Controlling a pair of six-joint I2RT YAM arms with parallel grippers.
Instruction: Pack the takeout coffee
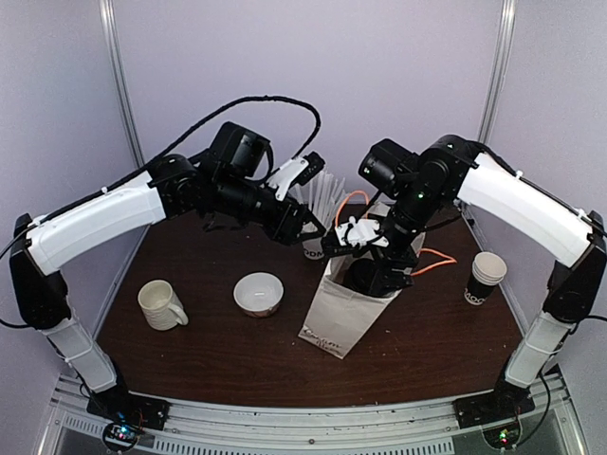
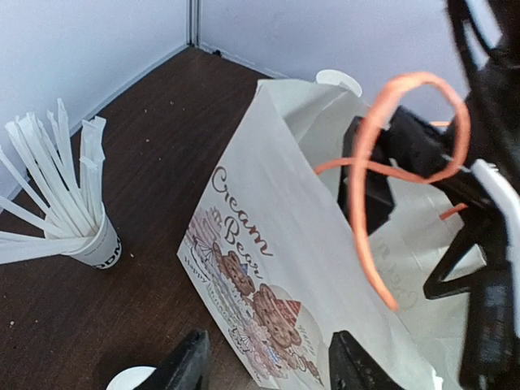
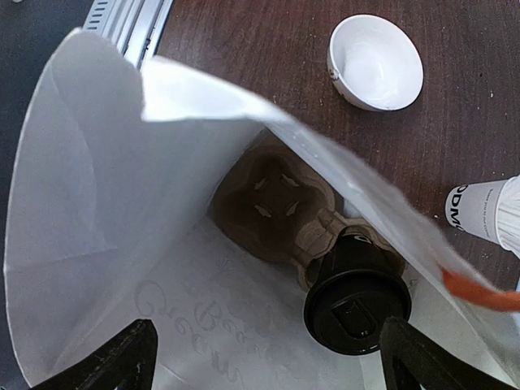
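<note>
Starting at the left of the dark wood-grain worktop (image 1: 237,365): glazed cream mug (image 1: 161,305), handle turned right, then round white bowl (image 1: 258,294), both well apart from the action.

Next, left fingers (image 1: 305,227) hovering at the upper left edge of the bag (image 1: 332,318), parted roughly halfway, nothing pinched between them. Printed side of the bag just ahead; contact impossible to tell. Just beside, stirrer cup (image 2: 97,244), thin paper-wrapped sticks fanned out of it.

Centre: that bag, white matte paper, creased and soft, mouth gaping, orange cord handle (image 2: 418,78) looped over the opening. Inside, at the bottom, moulded brown pulp carrier (image 3: 272,199), one well bare, the other filled by the coffee (image 3: 357,305), upright, glossy black plastic lid (image 3: 341,284) facing up the bag.

Right fingers (image 1: 368,277) down in the mouth, spread wide, gripping nothing. Key relation: coffee straight below those fingers, offset toward one of them, long axis vertical and in line with the bag's depth. Right arm far nearer than left.

Judging from this, coffee already seated, so a straight lift out along that axis called for, keeping clear of the thin paper walls and the cord, either likely to snag and tip the light bag.

Far right: another paper cup (image 1: 486,280), standing alone near the worktop edge.
</note>
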